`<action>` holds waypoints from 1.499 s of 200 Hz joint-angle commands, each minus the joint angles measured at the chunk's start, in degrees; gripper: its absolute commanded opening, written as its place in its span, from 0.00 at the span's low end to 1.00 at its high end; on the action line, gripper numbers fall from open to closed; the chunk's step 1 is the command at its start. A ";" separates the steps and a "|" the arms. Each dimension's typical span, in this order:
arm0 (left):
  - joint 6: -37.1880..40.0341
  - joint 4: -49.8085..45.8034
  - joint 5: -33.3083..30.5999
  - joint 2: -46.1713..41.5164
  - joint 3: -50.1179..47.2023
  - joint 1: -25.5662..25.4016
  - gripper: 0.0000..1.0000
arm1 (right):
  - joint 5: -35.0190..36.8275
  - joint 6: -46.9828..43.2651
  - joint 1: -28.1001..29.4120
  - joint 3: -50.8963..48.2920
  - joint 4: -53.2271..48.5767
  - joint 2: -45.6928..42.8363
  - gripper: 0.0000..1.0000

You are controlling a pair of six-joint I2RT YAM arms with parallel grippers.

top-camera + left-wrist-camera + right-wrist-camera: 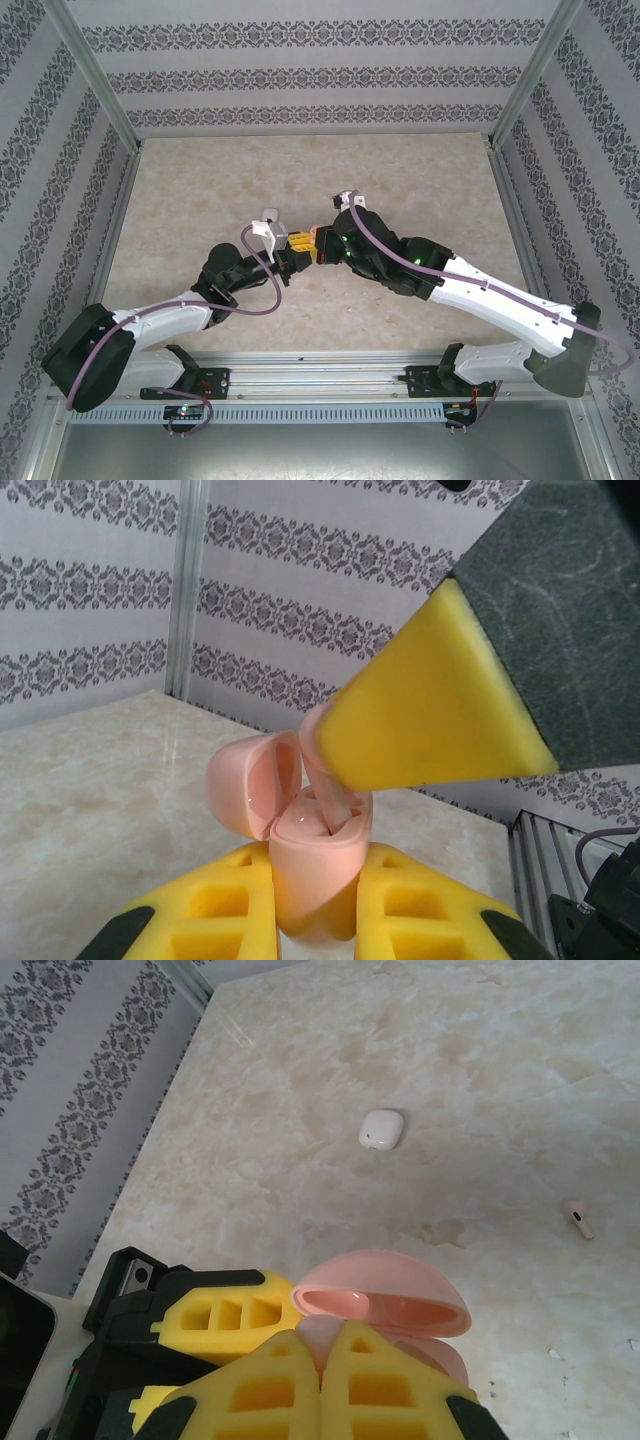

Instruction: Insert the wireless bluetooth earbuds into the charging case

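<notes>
Plainly the insertion step is in hand: at mid-table the left gripper, fingers clamped on the pink case, holds it upright with its lid swung open. The right gripper, fingers pressed together on an earbud, reaches in from the right with the stem at the case's mouth. Whether it is seated in its well I cannot tell, as the right finger hides it. The next move likely calls for a straight push down, then a release that does not drag it back out. A loose pink bud and a closed white case lie on the table, well apart from the pink case, with nothing between.
</notes>
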 commanded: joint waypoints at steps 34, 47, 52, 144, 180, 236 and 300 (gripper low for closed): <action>1.94 11.86 0.05 -0.58 0.69 -0.24 0.00 | 1.35 3.00 0.69 -2.04 -1.61 -2.91 0.00; 2.05 11.94 0.11 -0.60 0.74 -0.21 0.00 | 1.24 1.70 0.69 -1.96 -0.99 -2.63 0.00; 2.05 11.94 0.09 -0.59 0.74 -0.21 0.00 | 1.11 1.31 0.69 -1.95 -0.89 -2.57 0.00; 5.47 10.71 0.30 -0.19 0.60 -0.21 0.00 | -2.28 -8.81 0.63 -1.76 0.57 -0.13 0.00; 6.34 10.62 -0.02 0.19 1.16 -0.21 0.00 | -1.67 -14.12 0.63 -0.76 -1.91 0.95 0.00; 6.57 11.84 0.12 0.98 1.60 -0.21 0.00 | -0.31 -17.09 0.31 -1.48 -3.09 -0.02 0.00; 6.35 19.15 2.81 4.94 0.82 -0.21 0.00 | -2.35 -19.87 -0.01 -2.28 -1.31 -1.98 0.00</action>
